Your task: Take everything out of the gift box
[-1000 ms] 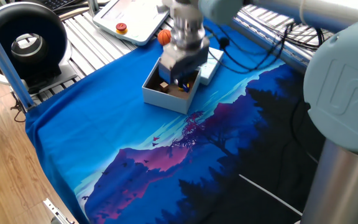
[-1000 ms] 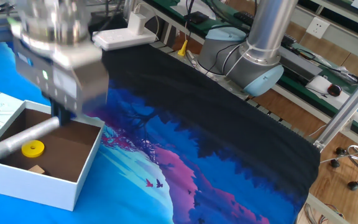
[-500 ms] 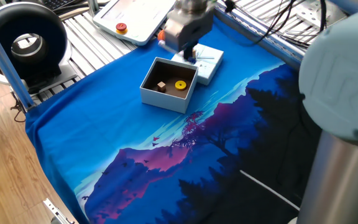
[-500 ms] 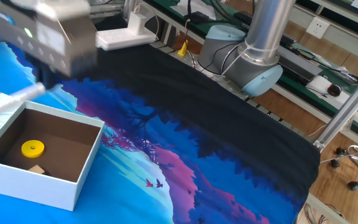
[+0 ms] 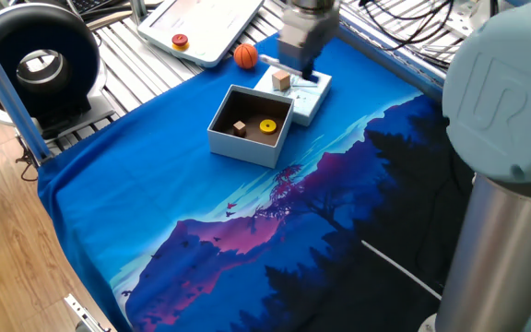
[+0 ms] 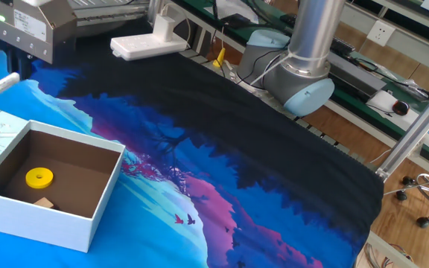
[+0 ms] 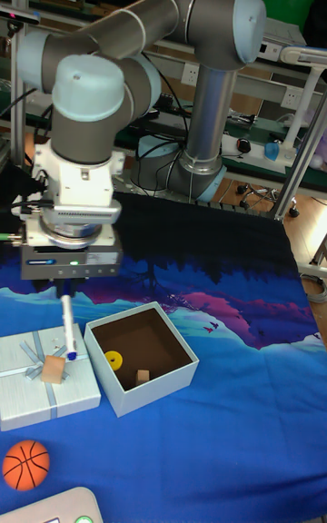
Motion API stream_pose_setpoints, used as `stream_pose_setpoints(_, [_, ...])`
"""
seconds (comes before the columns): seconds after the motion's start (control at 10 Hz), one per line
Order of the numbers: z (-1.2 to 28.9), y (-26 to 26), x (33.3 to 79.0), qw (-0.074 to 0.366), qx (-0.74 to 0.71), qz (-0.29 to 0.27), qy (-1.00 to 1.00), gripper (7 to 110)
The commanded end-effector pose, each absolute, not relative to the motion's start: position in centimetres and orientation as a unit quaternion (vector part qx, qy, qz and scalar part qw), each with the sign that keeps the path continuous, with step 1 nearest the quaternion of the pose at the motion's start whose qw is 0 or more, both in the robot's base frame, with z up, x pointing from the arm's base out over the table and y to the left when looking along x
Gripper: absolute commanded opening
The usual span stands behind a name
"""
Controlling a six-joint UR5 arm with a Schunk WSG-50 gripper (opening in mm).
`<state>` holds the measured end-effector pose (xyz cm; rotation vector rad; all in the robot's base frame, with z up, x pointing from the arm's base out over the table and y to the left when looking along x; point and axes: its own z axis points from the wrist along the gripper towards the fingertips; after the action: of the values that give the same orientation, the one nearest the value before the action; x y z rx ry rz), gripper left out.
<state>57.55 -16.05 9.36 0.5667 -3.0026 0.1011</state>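
Tall fixed view: gripper (image 7: 68, 294) poised above the lid (image 7: 45, 380), clamped on the pen's (image 7: 67, 328) end, pen held roughly level with its blue tip just over the lid beside a cube (image 7: 53, 371). Box (image 7: 142, 356) just to one side of the gripper and lower, walls clear of the fingers, holding a yellow disc (image 7: 113, 360) and second cube (image 7: 141, 379). Ball (image 7: 25, 464) beyond the lid on open cloth. Arm arched overhead, wrist pointing straight down.
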Motion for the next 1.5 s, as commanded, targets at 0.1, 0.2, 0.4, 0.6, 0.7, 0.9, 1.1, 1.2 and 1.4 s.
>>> stream_pose_setpoints(0.1, [7.0, -19.7, 56.2, 0.058, 0.300, 0.055, -0.951, 7])
stream_pose_setpoints(0.2, [6.8, -19.6, 57.5, 0.038, 0.327, 0.060, -0.943, 7])
stream_pose_setpoints(0.4, [6.8, -17.7, 60.1, -0.021, 0.414, 0.043, -0.909, 7])
stream_pose_setpoints(0.6, [7.1, -16.0, 59.8, -0.030, 0.447, 0.013, -0.894, 66])
stream_pose_setpoints(0.7, [7.2, -15.8, 59.8, -0.030, 0.451, 0.012, -0.892, 66])
stream_pose_setpoints(0.9, [8.0, -15.1, 59.9, -0.025, 0.447, 0.004, -0.894, 66])
stream_pose_setpoints(1.1, [12.7, -11.9, 61.1, -0.023, 0.414, 0.004, -0.910, 88])
stream_pose_setpoints(1.2, [14.0, -9.3, 62.2, -0.030, 0.389, -0.006, -0.921, 88])
stream_pose_setpoints(1.4, [12.1, -4.2, 65.0, -0.039, 0.328, -0.014, -0.944, 88])
